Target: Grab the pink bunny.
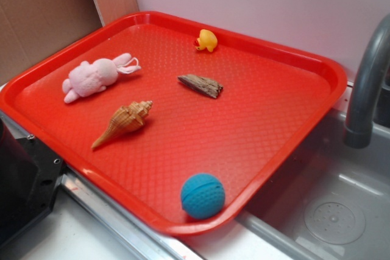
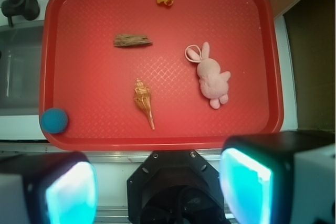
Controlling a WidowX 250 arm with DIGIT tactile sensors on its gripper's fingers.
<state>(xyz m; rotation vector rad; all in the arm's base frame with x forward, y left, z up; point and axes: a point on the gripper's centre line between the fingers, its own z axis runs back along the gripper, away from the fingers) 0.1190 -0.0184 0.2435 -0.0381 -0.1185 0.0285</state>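
Lying flat on the red tray [image 1: 304,83], the pink bunny [image 1: 91,78] sits at the upper left of the exterior frame; in the wrist view it is right of centre, ears pointing toward the top, feet toward the bottom. Nothing touches it; the seashell [image 1: 124,122] is near, below it in the exterior frame, with clear tray between.

Handling, as judged: fuzzy plush, so likely very light, soft and compressible, not fragile, not slippery. Pads should sink into the pile and hold. Best hold looks to be across the plump torso, where there is most bulk. Ears are narrow and floppy; limbs are stubby. Either would be a poor purchase. Bunny lies low on the tray, so fingers would need to come down close to the surface.

Gripper [image 2: 157,195]: fingers spread wide apart at the bottom edge of the wrist view, nothing between them, set well short of the bunny and off the tray's near rim.

Count on tray: one pink bunny, one seashell, one yellow duck [image 1: 206,41], one piece of brown wood [image 1: 201,84], one blue ball [image 1: 203,195]. Five items, all apart. One grey faucet [image 1: 364,89] over the sink, right edge.
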